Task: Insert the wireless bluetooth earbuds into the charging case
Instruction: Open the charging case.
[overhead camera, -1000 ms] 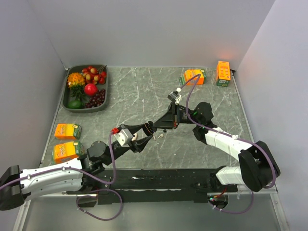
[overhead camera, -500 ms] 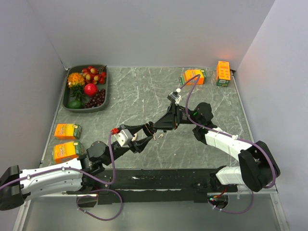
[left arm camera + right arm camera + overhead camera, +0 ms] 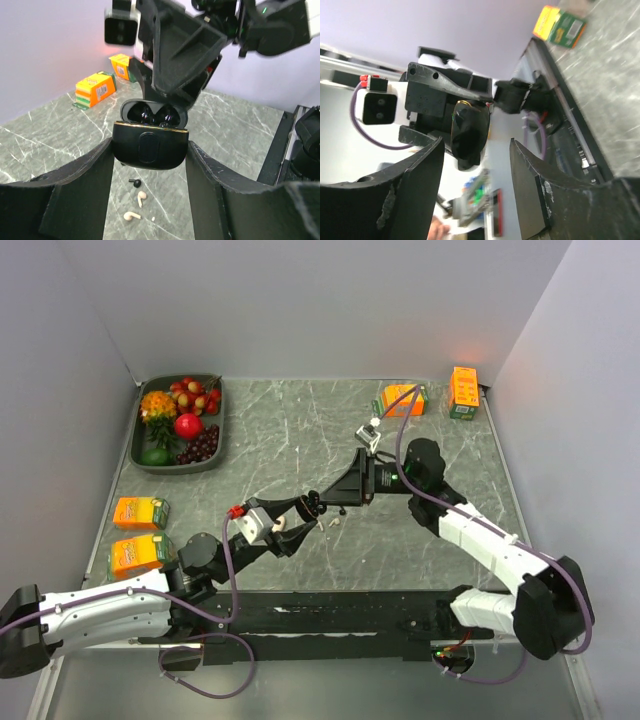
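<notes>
Marble bench (image 3: 300,430): left fingers (image 3: 80,190) clamp charging case (image 3: 150,147), black buds (image 3: 167,117) look seated; right fingers (image 3: 415,185) just spread empty, backing off. White earbuds (image 3: 141,199) remain below.

The left gripper's (image 3: 150,149) matte black fingers clamp a glossy black, gold-rimmed charging case (image 3: 150,145) by its sides. Its lid is open, two black earbuds (image 3: 167,118) sit inside, and the right gripper (image 3: 175,95) hangs just above it. Below, on the grey marbled table (image 3: 60,125), two white earbuds (image 3: 141,199) lie near a tiny black piece (image 3: 133,182), and two orange cartons (image 3: 95,89) stand farther back.
</notes>
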